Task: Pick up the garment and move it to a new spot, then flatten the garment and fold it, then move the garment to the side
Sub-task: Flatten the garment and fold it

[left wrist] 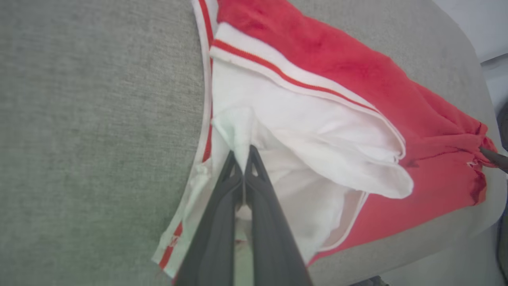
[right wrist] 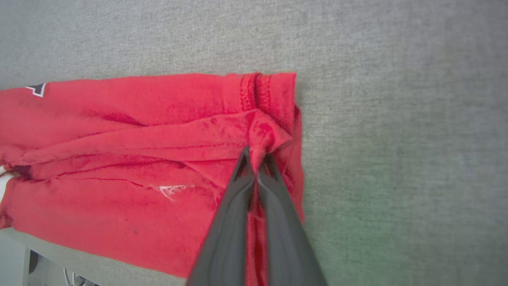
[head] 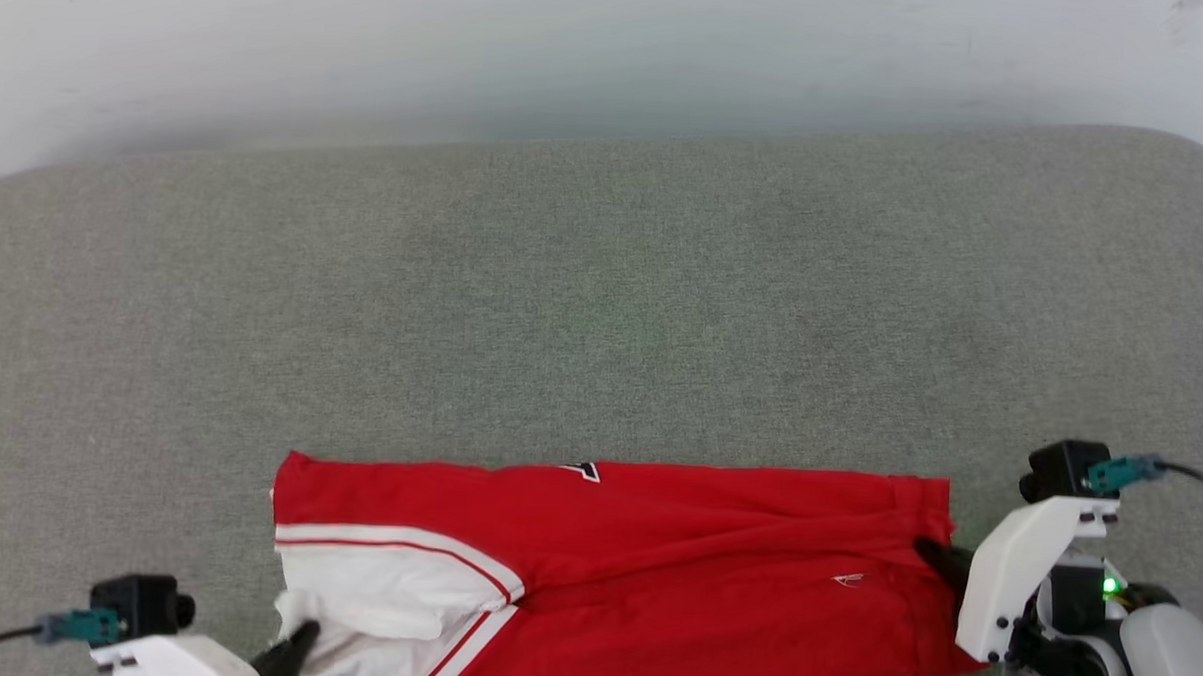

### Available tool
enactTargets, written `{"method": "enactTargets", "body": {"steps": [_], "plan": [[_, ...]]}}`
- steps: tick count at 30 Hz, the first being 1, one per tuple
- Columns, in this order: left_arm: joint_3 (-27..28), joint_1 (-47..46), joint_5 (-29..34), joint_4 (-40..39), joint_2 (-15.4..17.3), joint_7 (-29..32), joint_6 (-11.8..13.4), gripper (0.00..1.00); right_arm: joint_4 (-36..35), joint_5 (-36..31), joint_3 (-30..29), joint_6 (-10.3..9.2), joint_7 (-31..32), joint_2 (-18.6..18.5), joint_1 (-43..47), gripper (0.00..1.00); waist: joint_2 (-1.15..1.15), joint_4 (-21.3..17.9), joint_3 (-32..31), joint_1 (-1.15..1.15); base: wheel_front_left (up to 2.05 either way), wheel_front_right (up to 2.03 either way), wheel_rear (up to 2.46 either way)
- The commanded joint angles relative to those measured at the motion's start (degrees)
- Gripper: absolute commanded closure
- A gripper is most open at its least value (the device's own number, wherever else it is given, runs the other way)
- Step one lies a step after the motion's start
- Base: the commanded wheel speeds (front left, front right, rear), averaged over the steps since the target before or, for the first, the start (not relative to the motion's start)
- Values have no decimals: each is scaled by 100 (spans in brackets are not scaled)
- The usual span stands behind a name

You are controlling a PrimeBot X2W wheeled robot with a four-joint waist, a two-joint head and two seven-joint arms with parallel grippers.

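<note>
Head view: garment point(head: 653, 570) lies as a long red strip along the near edge of the grey fabric-topped desk point(head: 603, 308), white sleeve at its left end and hem at its right. Left tool point(head: 296, 643) is at the sleeve, right tool point(head: 939, 560) at the hem.

Left wrist view: left tool closed to a narrow pinch on a tuck of white sleeve fabric point(left wrist: 317, 135). The bite looks thin, possibly one layer.

Right wrist view: right tool closed tight on a bunched ridge of the red hem point(right wrist: 274, 99).

Judgement: fold laid down. Open both tools and let go of the ends. Watch the sleeve layers, which could spill open.
</note>
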Motion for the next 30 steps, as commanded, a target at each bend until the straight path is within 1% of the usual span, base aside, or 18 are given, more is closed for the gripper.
{"method": "enactTargets", "body": {"steps": [1,2,3,4,5,6,9,12,15,17,20,24,30], "plan": [[-27,97,-38,41,-59,-18,-32,100,45,22,-45,-2,-72,48,135,62,0,-2,-15,1,0,0,0],[-40,128,-65,77,-109,-46,-37,100,79,26,-86,-2,-132,78,190,23,0,2,-30,1,0,0,0],[-72,157,-88,118,-152,-39,-53,100,102,5,-111,-2,-203,97,244,0,0,10,-47,1,0,0,0],[-108,179,-68,157,-182,-56,-83,70,130,-7,-136,-2,-274,125,313,0,0,17,-66,1,0,0,0],[-121,168,-55,184,-225,-111,-102,33,146,-12,-133,-2,-327,150,391,0,0,27,-86,1,0,0,0],[-147,158,-40,215,-264,-141,-116,0,139,-20,-139,-2,-409,173,445,0,0,38,-106,1,0,0,0],[-196,89,58,246,-347,-298,-148,0,67,-34,-136,-3,-626,203,655,0,0,66,-173,1,0,0,0],[-198,20,232,178,-382,-517,-121,0,-160,-75,-138,-3,-864,175,818,0,0,74,-228,1,0,0,0],[-153,-61,459,16,-408,-834,-46,0,-493,-121,-189,-2,-1020,116,961,0,0,79,-290,1,0,0,0],[-85,-106,602,-108,-451,-1079,56,0,-740,-193,-251,-2,-1045,75,1062,0,0,70,-332,1,0,0,0],[-3,-167,801,-331,-519,-1416,192,0,-1089,-242,-388,-2,-920,57,1129,0,0,35,-392,1,0,0,0],[59,-265,1225,-565,-558,-1899,425,0,-1368,-319,-606,-2,-615,-8,1062,0,0,44,-435,1,0,0,0],[-94,-509,2078,-892,-523,-2377,796,0,-1637,-468,-872,-2,153,-252,903,0,0,185,-336,1,0,0,0]]}}
